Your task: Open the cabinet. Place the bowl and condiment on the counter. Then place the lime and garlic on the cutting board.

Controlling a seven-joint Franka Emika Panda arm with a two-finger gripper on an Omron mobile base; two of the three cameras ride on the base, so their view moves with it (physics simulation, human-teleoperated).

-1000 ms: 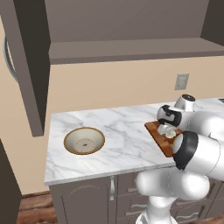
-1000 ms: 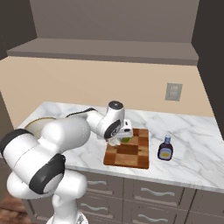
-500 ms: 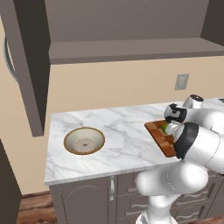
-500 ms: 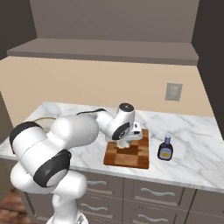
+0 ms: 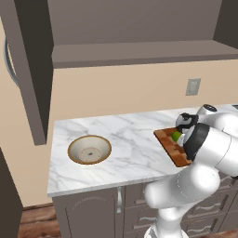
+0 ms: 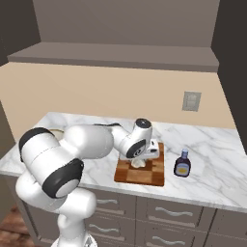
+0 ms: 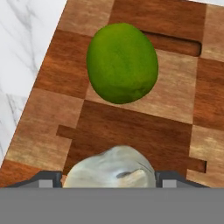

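The gripper [image 7: 109,177] stands low over the cutting board [image 7: 52,105] with its jaws spread wide, the garlic [image 7: 109,168] between the fingertips; whether they grip it cannot be told. The lime [image 7: 122,62] rests on the board just beyond the garlic. The bowl [image 5: 89,149] sits far left on the counter [image 5: 135,139], and the condiment [image 6: 182,164] stands right of the board.

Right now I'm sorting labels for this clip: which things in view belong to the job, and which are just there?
Part of the job:
- cabinet, door open
- bowl on the counter
- condiment bottle on the counter
- lime on the cutting board
- garlic between the gripper tips, over the board

Just there:
- wall outlet
- lower cabinets
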